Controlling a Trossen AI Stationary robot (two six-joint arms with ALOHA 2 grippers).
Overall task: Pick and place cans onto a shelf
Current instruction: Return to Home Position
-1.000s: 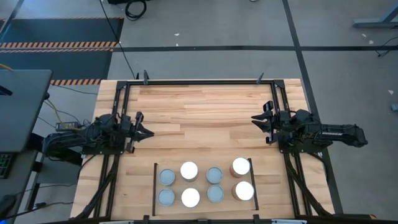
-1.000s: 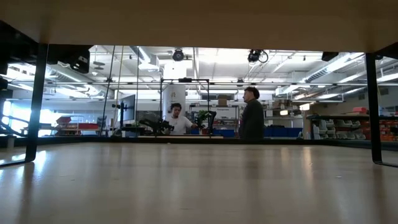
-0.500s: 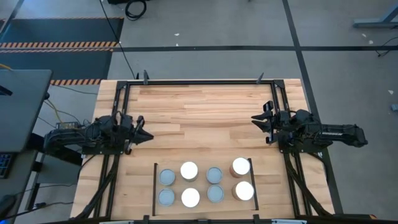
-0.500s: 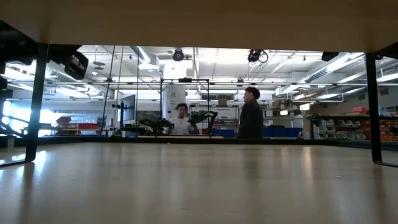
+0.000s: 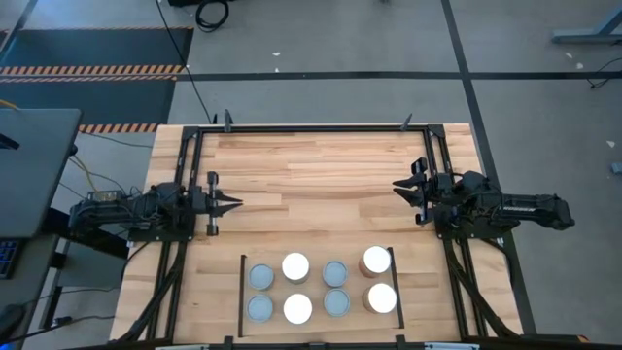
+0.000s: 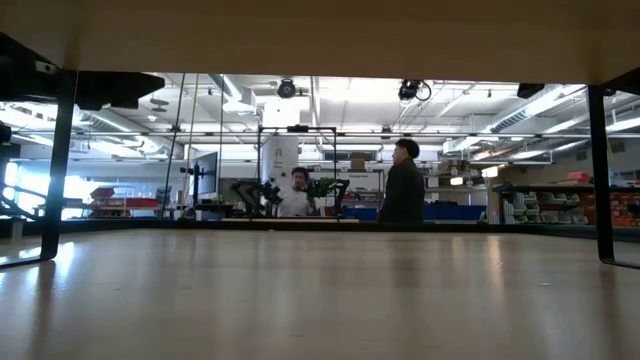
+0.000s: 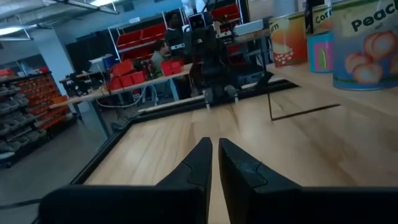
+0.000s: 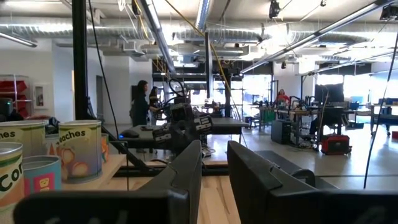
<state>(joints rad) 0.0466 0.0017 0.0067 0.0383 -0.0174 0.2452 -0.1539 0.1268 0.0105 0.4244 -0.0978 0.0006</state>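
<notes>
Eight cans [image 5: 321, 288] stand upright in two rows on the light-wood shelf [image 5: 316, 290], between its black rails at the table's near edge. Some have grey-blue tops [image 5: 261, 276], some white tops [image 5: 295, 266]. My left gripper [image 5: 237, 203] is shut and empty above the table's left side, pointing right; labelled cans [image 7: 367, 37] show beyond its fingers in the left wrist view. My right gripper [image 5: 397, 186] hovers at the right side, pointing left, with a narrow gap between its fingers and nothing in it; cans [image 8: 79, 149] show in the right wrist view.
A black frame [image 5: 311, 127] runs along the table's far edge and down both sides. Bare wood [image 5: 316, 194] lies between the two grippers. In the low view, black uprights [image 6: 60, 160] stand at both sides, and people stand in the room behind.
My left gripper has rolled about its own long axis, first one way and then back to level, staying at about the same spot over the table's left side. The cans have kept still.
</notes>
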